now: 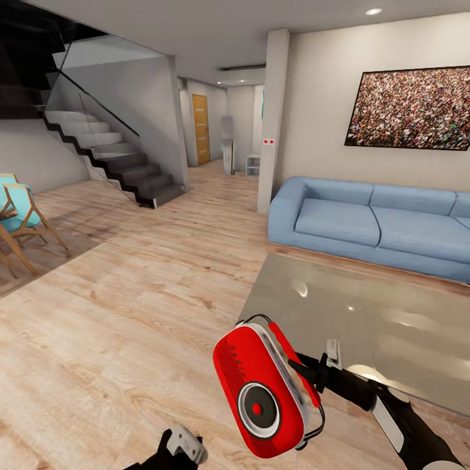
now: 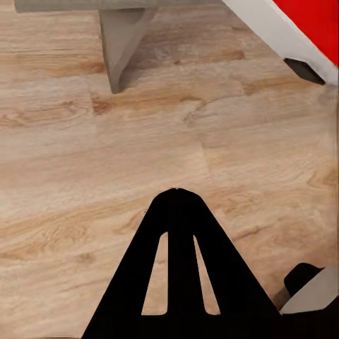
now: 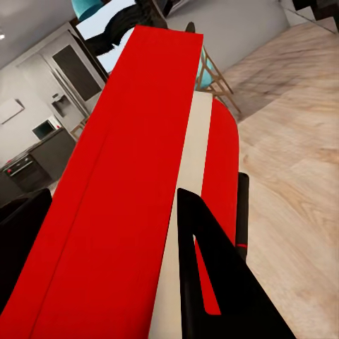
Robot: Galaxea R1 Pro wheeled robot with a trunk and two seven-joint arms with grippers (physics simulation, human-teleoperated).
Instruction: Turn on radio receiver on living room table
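One radio receiver (image 1: 264, 390), gripped by the right pincer (image 1: 312, 377), arm extended beside one glossy surface (image 1: 365, 313). Left pincer (image 1: 181, 446) low over floor, fingers together.

Worktop (image 1: 365, 307): low rectangular coffee table, glossy grey reflective top, at right of head view. Surface carries only light reflections. It stands on the wood-plank floor (image 1: 130, 313). 1 grey angled leg (image 2: 123, 35) visible in left wrist view, meeting the floor. Also on the floor: blue sofa (image 1: 372, 222) just behind the worktop, wooden chair with teal seat (image 1: 19, 222) far left, staircase (image 1: 111, 156) at back.
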